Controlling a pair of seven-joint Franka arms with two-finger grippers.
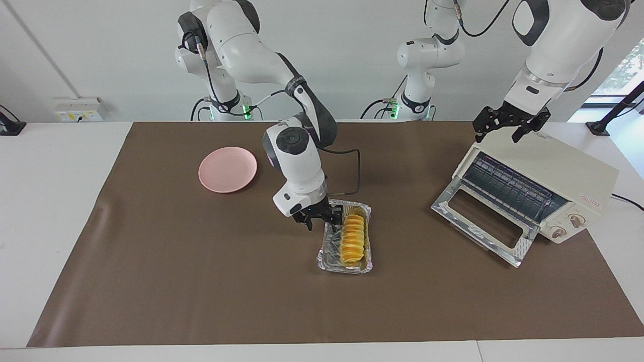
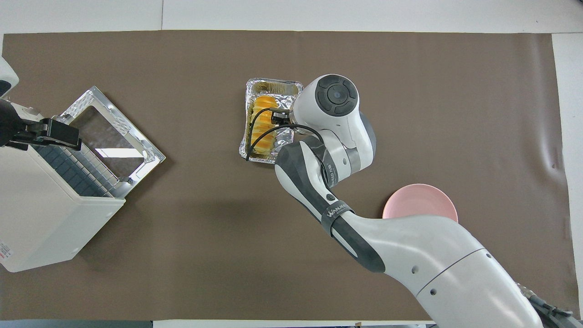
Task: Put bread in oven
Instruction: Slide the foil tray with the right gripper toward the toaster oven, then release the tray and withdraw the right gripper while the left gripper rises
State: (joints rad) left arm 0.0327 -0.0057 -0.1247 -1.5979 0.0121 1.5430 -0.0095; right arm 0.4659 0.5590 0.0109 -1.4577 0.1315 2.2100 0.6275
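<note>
The bread (image 1: 352, 240), a ridged golden loaf, is seen lying in a crinkled foil tray (image 1: 327, 256) at the centre of the facing view, still well apart from the oven (image 1: 548, 171) at the right of the frame. The right gripper (image 1: 320, 219) is held low over the tray's upper corner, just beside the loaf, its fingers spread and nothing gripped. The grasp is judged just released; fingers must next be lifted clear of the tray. The oven's glass door (image 1: 483, 221) is seen dropped open, the wire rack bared. The left gripper (image 1: 508, 123) hangs spread above the oven's top corner, waiting. A pink plate (image 1: 227, 169) is left unused at the upper left. Everything is set on a brown mat (image 1: 201, 281) covering a white table (image 1: 50, 201), with a pale wall at the top.
</note>
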